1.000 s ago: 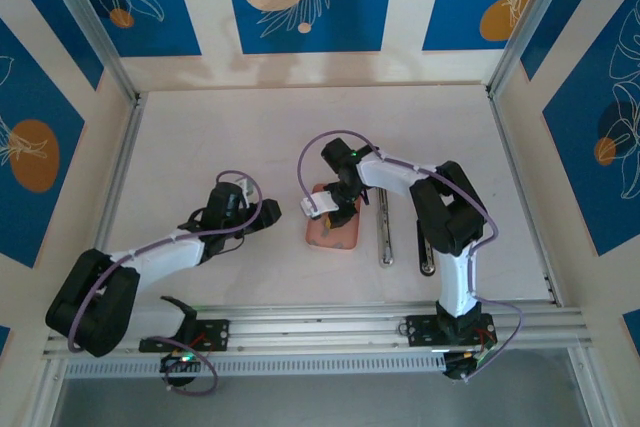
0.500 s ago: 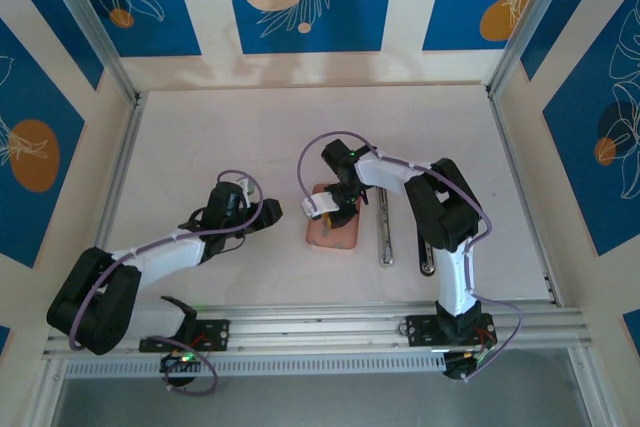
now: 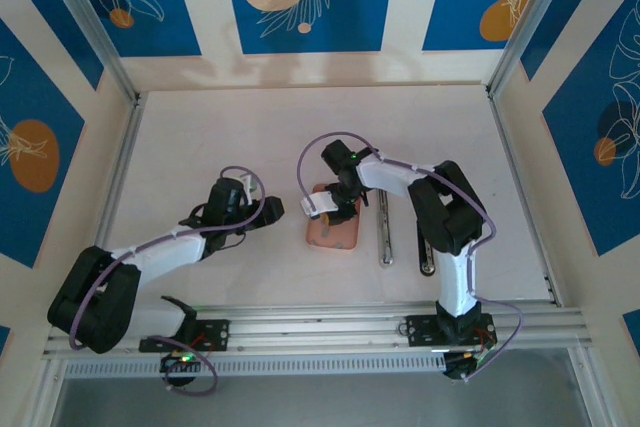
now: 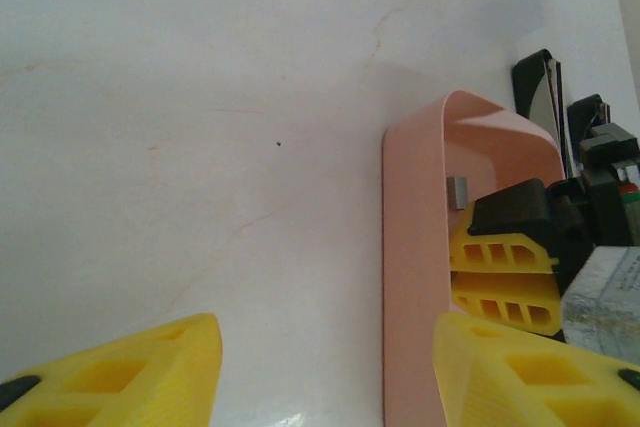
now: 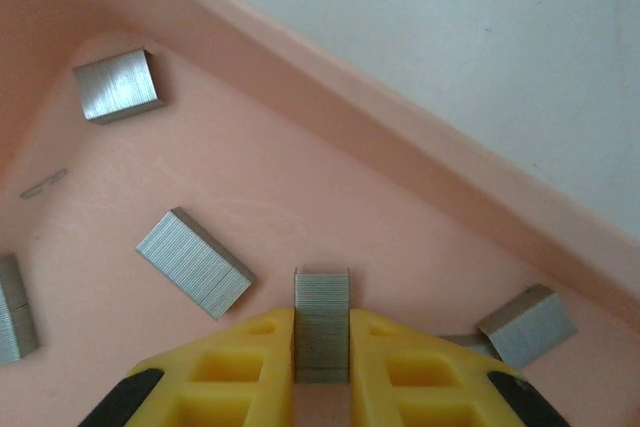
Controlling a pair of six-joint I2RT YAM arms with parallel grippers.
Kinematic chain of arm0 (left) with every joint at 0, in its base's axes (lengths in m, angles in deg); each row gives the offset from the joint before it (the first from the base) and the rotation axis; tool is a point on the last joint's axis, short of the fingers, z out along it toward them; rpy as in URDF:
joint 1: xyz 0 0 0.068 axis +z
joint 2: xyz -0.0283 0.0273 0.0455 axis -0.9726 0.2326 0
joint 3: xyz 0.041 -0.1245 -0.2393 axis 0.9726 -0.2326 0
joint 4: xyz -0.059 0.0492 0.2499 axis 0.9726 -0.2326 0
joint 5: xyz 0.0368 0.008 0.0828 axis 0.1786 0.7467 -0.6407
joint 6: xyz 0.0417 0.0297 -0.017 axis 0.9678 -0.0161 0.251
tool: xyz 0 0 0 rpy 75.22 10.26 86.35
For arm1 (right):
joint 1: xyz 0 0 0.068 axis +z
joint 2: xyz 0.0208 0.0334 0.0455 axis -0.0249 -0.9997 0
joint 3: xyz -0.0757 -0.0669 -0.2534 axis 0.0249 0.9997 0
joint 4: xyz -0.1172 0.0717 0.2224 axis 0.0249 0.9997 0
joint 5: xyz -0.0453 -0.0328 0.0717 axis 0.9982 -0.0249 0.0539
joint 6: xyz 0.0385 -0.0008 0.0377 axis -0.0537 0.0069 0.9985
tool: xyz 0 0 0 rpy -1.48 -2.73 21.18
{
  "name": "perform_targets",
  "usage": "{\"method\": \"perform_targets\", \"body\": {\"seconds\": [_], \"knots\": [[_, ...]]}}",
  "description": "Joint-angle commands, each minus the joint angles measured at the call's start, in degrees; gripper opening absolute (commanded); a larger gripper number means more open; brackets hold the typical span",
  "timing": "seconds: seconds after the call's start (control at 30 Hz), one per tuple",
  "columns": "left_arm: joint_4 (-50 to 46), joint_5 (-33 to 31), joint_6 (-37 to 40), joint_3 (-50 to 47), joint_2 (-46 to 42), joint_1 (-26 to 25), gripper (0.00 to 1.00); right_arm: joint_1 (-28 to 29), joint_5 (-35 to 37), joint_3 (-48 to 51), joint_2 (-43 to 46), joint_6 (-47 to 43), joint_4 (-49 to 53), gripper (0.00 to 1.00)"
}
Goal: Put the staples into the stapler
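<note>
A pink tray (image 3: 333, 237) in the middle of the table holds several grey strips of staples. My right gripper (image 5: 322, 321) reaches down into it and is shut on one strip of staples (image 5: 322, 292), which stands upright between the yellow fingers. Other strips (image 5: 195, 262) lie loose on the tray floor. From above, the right gripper (image 3: 339, 210) sits over the tray's far half. The silver stapler (image 3: 385, 228) lies opened flat just right of the tray. My left gripper (image 3: 273, 209) is open, held above the tray's left wall (image 4: 412, 277), one finger (image 4: 530, 372) over the tray.
A second, black stapler (image 3: 425, 247) lies right of the silver one. A metal rail (image 3: 300, 319) runs along the near edge by the arm bases. Blue patterned walls enclose the table. Bare white tabletop (image 4: 200, 147) stretches left of the tray.
The right gripper's fingers have closed onto a staple strip in the tray. The left gripper has barely moved.
</note>
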Motion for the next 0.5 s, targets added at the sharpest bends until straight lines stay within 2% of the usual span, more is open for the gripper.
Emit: {"method": "perform_targets", "body": {"seconds": [0.0,0.13,0.27,0.47], "knots": [[-0.13,1.96,1.39,1.63,-0.45,0.41,0.58,0.38,-0.36,2.58,6.27,5.62,-4.01,0.19],[0.21,2.3,2.07,1.69,-0.9,0.16,0.58,0.11,-1.75,5.97,12.46,13.77,-6.04,0.19],[0.08,1.86,2.5,2.43,-0.64,-0.22,0.58,0.65,-3.09,10.74,19.64,25.97,-9.77,0.18],[2.27,1.24,1.19,2.12,-0.66,-2.31,0.58,5.53,2.69,20.31,32.28,47.1,-13.88,0.18]]}}
